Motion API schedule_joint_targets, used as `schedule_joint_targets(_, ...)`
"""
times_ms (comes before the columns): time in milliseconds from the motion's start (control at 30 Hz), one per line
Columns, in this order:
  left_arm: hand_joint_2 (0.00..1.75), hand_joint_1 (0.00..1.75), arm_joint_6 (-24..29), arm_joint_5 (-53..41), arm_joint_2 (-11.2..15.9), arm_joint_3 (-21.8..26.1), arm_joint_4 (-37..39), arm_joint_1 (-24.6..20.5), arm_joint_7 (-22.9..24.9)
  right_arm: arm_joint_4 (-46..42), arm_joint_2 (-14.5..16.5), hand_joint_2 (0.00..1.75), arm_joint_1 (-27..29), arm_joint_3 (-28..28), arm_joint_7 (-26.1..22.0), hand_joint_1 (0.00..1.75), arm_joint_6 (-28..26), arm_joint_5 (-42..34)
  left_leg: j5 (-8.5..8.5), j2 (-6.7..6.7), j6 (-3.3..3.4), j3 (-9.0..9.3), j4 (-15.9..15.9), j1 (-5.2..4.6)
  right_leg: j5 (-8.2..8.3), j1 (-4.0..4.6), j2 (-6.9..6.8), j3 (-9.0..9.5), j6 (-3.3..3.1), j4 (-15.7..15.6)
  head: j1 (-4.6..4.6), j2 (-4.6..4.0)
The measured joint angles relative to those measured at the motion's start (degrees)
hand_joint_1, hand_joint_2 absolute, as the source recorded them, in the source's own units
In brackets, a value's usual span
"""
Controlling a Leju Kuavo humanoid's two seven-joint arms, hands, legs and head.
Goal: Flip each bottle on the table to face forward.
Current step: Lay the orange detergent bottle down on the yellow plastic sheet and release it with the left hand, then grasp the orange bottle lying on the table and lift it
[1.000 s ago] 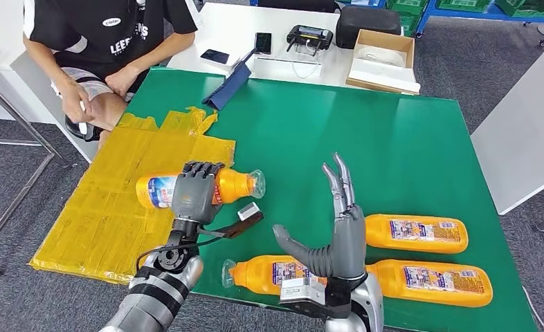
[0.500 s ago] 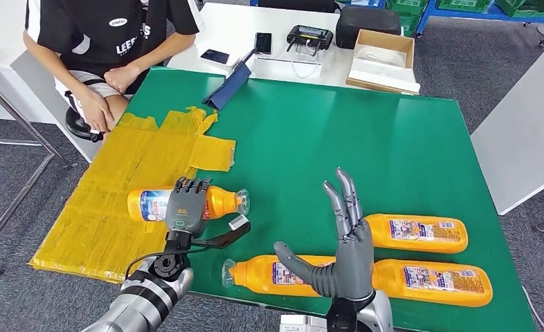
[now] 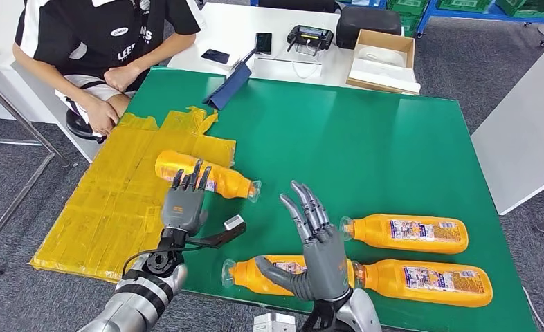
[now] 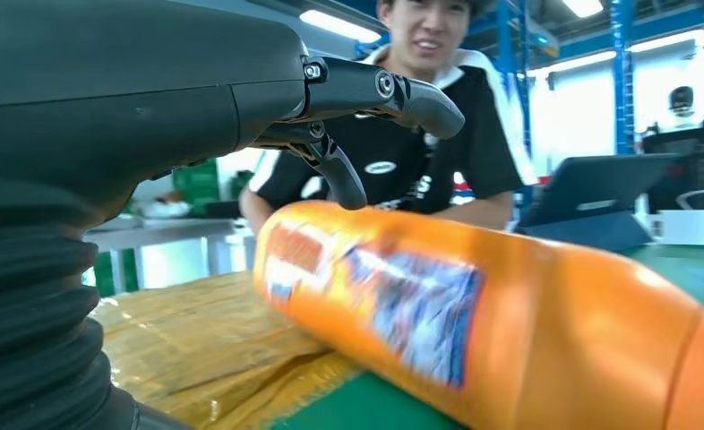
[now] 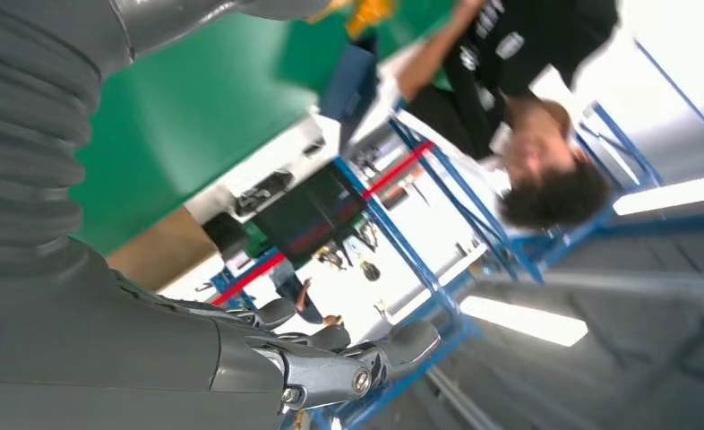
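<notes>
An orange bottle [image 3: 210,178] with a blue-and-white label lies slanted where the yellow sheet [image 3: 110,200] meets the green table [image 3: 366,152], cap toward the right. My left hand [image 3: 184,205] is just in front of it, fingers spread, the tips reaching over its body. In the left wrist view the fingers [image 4: 344,175] hover above the blurred bottle [image 4: 438,305] without gripping it. My right hand [image 3: 315,243] is raised and open above the near bottle [image 3: 277,272]. Two more orange bottles [image 3: 406,233] [image 3: 430,283] lie on their sides at the right, labels up.
A person [image 3: 110,34] sits at the table's far left corner, hands on their lap. Behind the green table a white table holds phones [image 3: 215,56], a controller [image 3: 309,36] and a cardboard box [image 3: 383,59]; a blue tablet stand is on the green table's far edge.
My left hand has let go of the bottle and drawn back; the bottle now lies farther back, slanted. My right hand has tilted left and sunk lower.
</notes>
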Motion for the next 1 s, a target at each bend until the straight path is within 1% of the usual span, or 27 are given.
schedule_joint_targets(67, 1.75, 0.00, 0.00, 0.82, -0.55, 1.41, 0.30, -0.01, -2.11, 1.40, -0.15, 1.75, -0.17, 0.23, 1.17, 0.00, 0.14, 2.15, 0.00, 0.01, 0.00, 0.00, 0.00, 0.00, 0.00, 0.00, 0.00, 0.00, 0.00, 0.00, 0.01, 0.00)
schedule_joint_targets(200, 1.75, 0.00, 0.00, 1.94, -1.46, 3.54, 1.14, -0.04, -4.54, 3.77, -0.29, 1.75, -0.38, 0.69, 2.27, 0.00, 0.29, 4.54, 0.00, 0.00, 0.00, 0.00, 0.00, 0.00, 0.00, 0.00, 0.00, 0.00, 0.00, 0.00, 0.01, 0.00)
schedule_joint_targets(267, 1.75, 0.00, 0.00, 3.98, -1.96, 4.66, 1.62, -0.07, -7.08, 4.95, -0.35, 1.75, -0.48, 0.90, 3.20, 0.00, 1.03, 5.85, 0.00, 0.00, 0.00, 0.00, 0.00, 0.00, 0.00, -0.01, 0.00, 0.00, 0.00, 0.00, 0.01, 0.00)
schedule_joint_targets(333, 1.75, 0.00, -0.01, 8.40, -2.72, 6.11, 2.11, -0.11, -12.03, 6.34, -0.53, 1.75, -0.51, 1.21, 4.61, 0.00, 2.22, 7.50, 0.00, -0.01, 0.00, 0.00, 0.00, -0.01, 0.00, -0.01, 0.00, 0.00, 0.00, 0.00, 0.01, 0.00)
schedule_joint_targets(433, 1.75, 0.00, -1.65, 20.76, -4.57, 8.94, 2.46, -0.15, -23.65, 9.23, -1.01, 1.75, -0.50, 1.93, 7.23, 0.00, 3.47, 10.17, 0.00, -0.01, 0.00, 0.00, 0.00, -0.01, 0.00, -0.01, 0.00, 0.01, 0.00, -0.01, 0.01, 0.00)
schedule_joint_targets(500, 1.75, 0.00, -6.09, 32.41, -5.91, 10.51, 0.82, 0.24, -31.42, 11.67, -1.55, 1.75, -0.42, 2.62, 9.93, 0.00, 3.98, 12.00, 0.00, -0.02, 0.00, -0.01, 0.01, -0.01, 0.01, -0.01, 0.00, 0.01, 0.01, -0.01, 0.01, 0.00)
schedule_joint_targets(533, 1.75, 0.00, -8.74, 37.75, -6.56, 11.05, -0.69, 0.51, -34.18, 12.92, -1.88, 1.75, -0.35, 2.98, 11.38, 0.00, 4.16, 12.83, 0.00, -0.03, 0.00, -0.01, 0.01, -0.02, 0.01, -0.01, -0.01, 0.01, 0.01, -0.01, 0.01, 0.00)
schedule_joint_targets(567, 1.75, 0.00, -11.58, 42.37, -7.14, 11.49, -2.61, 0.81, -35.96, 14.16, -2.24, 1.75, -0.29, 3.35, 12.79, 0.00, 4.23, 13.59, 0.00, -0.04, 0.01, -0.02, 0.01, -0.02, 0.01, -0.01, -0.01, 0.02, 0.01, 0.00, 0.02, 0.01)
schedule_joint_targets(600, 1.75, 0.00, -14.35, 46.06, -7.64, 11.86, -4.86, 1.16, -36.71, 15.43, -2.58, 1.75, -0.22, 3.76, 14.29, 0.00, 4.21, 14.39, 0.00, -0.04, 0.01, -0.02, 0.01, -0.02, 0.01, -0.01, -0.01, 0.03, 0.01, 0.00, 0.02, 0.01)
schedule_joint_targets(700, 1.75, 0.00, -21.63, 54.09, -8.49, 12.39, -13.35, 2.90, -36.39, 18.91, -3.44, 1.75, 0.21, 5.01, 19.53, 0.00, 3.88, 17.16, -0.01, -0.02, 0.00, -0.02, 0.01, -0.02, 0.01, -0.01, 0.00, -0.01, 0.02, -0.01, 0.00, 0.00)
schedule_joint_targets(767, 1.75, 0.00, -24.40, 57.72, -8.99, 12.58, -18.82, 3.86, -36.48, 20.73, -3.97, 1.75, 0.65, 5.51, 22.65, 0.00, 3.81, 18.67, -0.01, -0.03, 0.00, -0.03, 0.01, -0.01, 0.00, 0.00, 0.00, -0.01, 0.01, 0.00, 0.01, 0.00)
schedule_joint_targets(867, 1.75, 0.00, -26.12, 59.76, -9.58, 12.83, -25.08, 5.23, -36.69, 22.20, -4.49, 1.75, 0.81, 5.80, 25.45, 0.00, 3.86, 20.48, -0.02, -0.02, -0.01, -0.02, 0.00, -0.01, -0.01, 0.00, 0.00, -0.01, 0.01, 0.00, -0.01, 0.00)
schedule_joint_targets(1000, 1.75, 0.00, -26.25, 59.79, -10.33, 12.83, -30.86, 6.78, -36.72, 23.07, -4.85, 1.75, 0.73, 5.79, 28.50, 0.00, 3.41, 23.96, -0.02, -0.01, -0.01, -0.01, 0.00, 0.00, -0.01, 0.00, 0.00, -0.01, 0.00, -0.01, 0.00, 0.00)
